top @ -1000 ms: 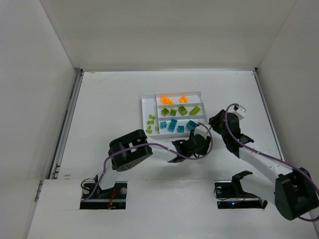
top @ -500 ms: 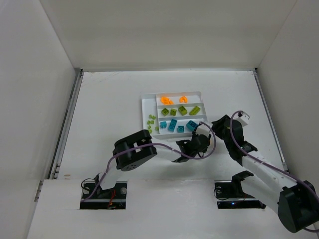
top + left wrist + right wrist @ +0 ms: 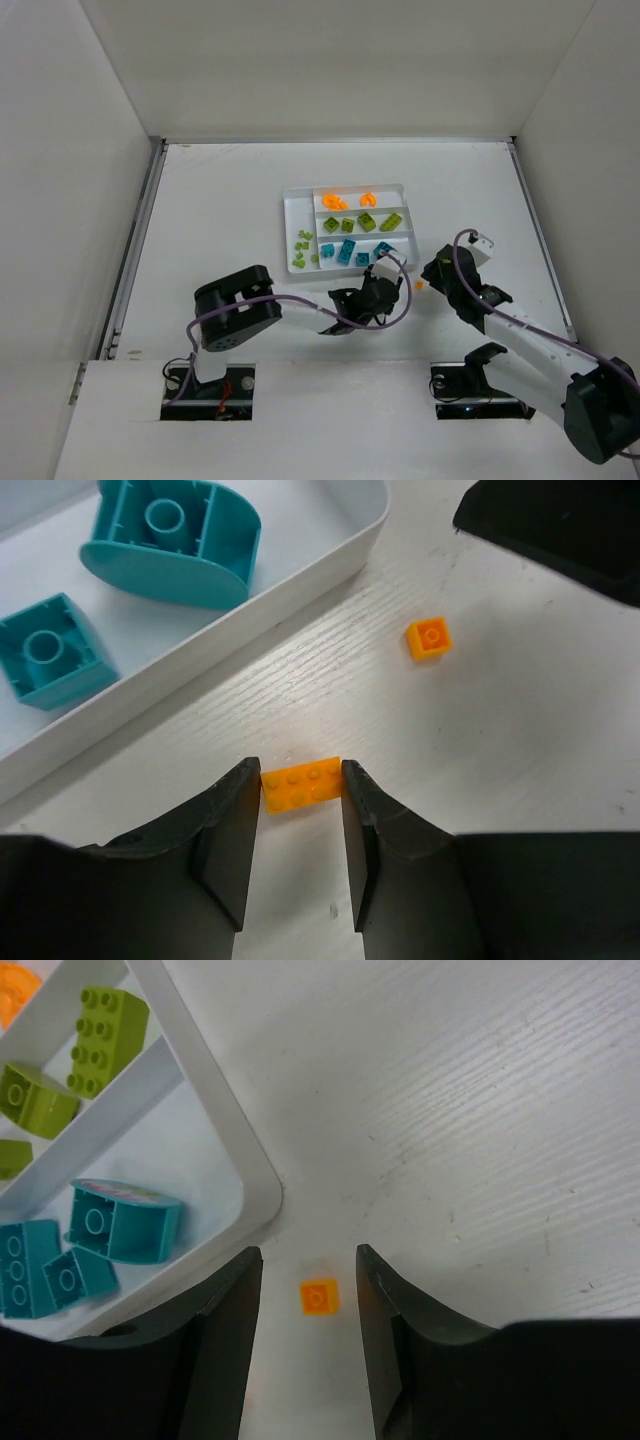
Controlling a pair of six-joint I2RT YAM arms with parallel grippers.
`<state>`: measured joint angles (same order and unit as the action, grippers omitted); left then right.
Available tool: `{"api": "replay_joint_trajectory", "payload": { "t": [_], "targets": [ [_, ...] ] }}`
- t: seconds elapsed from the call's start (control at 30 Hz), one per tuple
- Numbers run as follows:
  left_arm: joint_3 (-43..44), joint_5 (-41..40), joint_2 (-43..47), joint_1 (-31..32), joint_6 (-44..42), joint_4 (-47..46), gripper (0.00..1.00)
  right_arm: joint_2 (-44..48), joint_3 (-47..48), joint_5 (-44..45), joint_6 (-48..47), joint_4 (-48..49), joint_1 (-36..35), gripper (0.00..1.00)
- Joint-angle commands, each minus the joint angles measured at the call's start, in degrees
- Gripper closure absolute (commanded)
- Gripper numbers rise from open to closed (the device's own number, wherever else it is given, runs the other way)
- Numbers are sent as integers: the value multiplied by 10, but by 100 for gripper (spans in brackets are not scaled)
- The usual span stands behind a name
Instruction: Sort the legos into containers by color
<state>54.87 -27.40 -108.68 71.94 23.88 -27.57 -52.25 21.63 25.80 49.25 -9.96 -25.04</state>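
The white tray [image 3: 298, 200] holds orange legos [image 3: 345, 200] in its far section, lime ones [image 3: 362, 222] in the middle, teal ones [image 3: 350, 250] in the near one, and small lime pieces [image 3: 302, 250] in the narrow left section. My left gripper [image 3: 300, 792] is just off the tray's near right corner [image 3: 300, 580], its fingertips closed on the two ends of a flat orange brick [image 3: 300, 783]. My right gripper [image 3: 308, 1255] is open and low over the table, with a tiny orange brick [image 3: 320, 1297] lying between its fingers. That brick also shows in the left wrist view [image 3: 428, 638].
Two teal bricks [image 3: 170, 540] lie inside the tray corner beside my left gripper. The tray's rounded corner [image 3: 262, 1175] is close to my right gripper's left finger. The two grippers [image 3: 385, 288] [image 3: 437, 272] are close together. White walls enclose the table.
My left gripper has moved slightly left, still near the tray's corner. My right gripper has come in and lowered around the tiny orange brick.
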Motion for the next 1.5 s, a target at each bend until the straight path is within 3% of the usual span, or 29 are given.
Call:
{"api": "replay_joint_trajectory", "payload": {
  "t": [0.0,0.27,0.57,0.8,1.13,1.47],
  "targets": [
    [-25,2,79,-4,7,-14,82,-19,41,29,-10,-50,-19,51],
    [-70,31,180,-91,42,-37,82,-116,80,21,-10,-76,-76,51],
    [-50,47,204,-179,61,-57,81,-163,93,22,-14,-76,-77,58],
    [-8,62,166,-239,85,-59,81,-177,102,13,-29,-74,-77,61],
    [100,91,38,-308,91,-39,81,-179,105,4,-43,-74,-77,74],
    [111,108,26,-310,82,-34,81,-166,100,6,-43,-73,-77,80]
  ]
}}
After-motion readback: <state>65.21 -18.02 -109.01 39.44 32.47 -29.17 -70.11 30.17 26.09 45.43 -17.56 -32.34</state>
